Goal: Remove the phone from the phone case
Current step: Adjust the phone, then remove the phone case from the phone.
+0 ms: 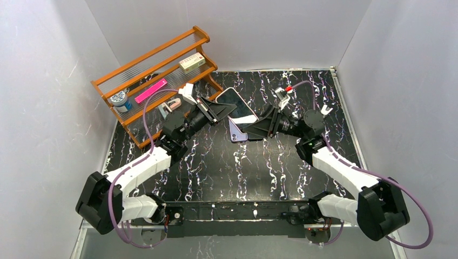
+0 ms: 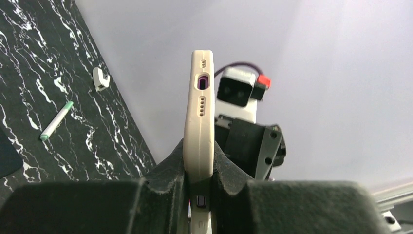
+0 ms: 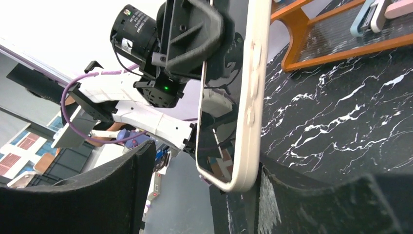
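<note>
The phone, dark screen up, sits in a cream phone case and is held tilted above the marble table. My left gripper is shut on one edge of the case; the top view has it at the phone's left side. My right gripper is open around the opposite lower corner of the case. One finger lies close against the case's back and the other stands well apart. A purple corner shows below the case near the right gripper.
An orange wooden rack stands at the back left, holding a tape roll, a pink bar and a small box. A pen and a white clip lie on the table. White walls enclose three sides.
</note>
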`<act>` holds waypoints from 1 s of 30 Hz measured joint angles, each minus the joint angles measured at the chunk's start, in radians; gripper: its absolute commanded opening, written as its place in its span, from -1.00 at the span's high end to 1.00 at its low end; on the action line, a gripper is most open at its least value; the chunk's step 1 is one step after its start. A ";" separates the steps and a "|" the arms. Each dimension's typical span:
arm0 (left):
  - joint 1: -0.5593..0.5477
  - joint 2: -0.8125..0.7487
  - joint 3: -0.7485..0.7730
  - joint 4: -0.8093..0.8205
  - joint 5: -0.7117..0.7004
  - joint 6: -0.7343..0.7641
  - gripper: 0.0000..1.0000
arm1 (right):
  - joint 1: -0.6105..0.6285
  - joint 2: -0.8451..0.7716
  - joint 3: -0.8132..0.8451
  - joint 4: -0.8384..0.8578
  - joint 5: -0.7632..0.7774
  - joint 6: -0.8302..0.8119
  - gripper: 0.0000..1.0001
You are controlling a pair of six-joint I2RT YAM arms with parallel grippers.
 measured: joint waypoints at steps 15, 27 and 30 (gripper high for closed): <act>0.000 -0.069 -0.037 0.002 -0.159 -0.110 1.00 | 0.155 -0.025 -0.089 0.109 0.218 -0.009 -0.05; -0.010 -0.084 -0.062 0.003 -0.195 -0.209 1.00 | 0.155 -0.025 -0.095 0.166 0.261 -0.026 0.51; -0.011 -0.084 -0.062 0.003 -0.196 -0.234 1.00 | 0.155 -0.025 -0.095 0.172 0.260 -0.043 0.76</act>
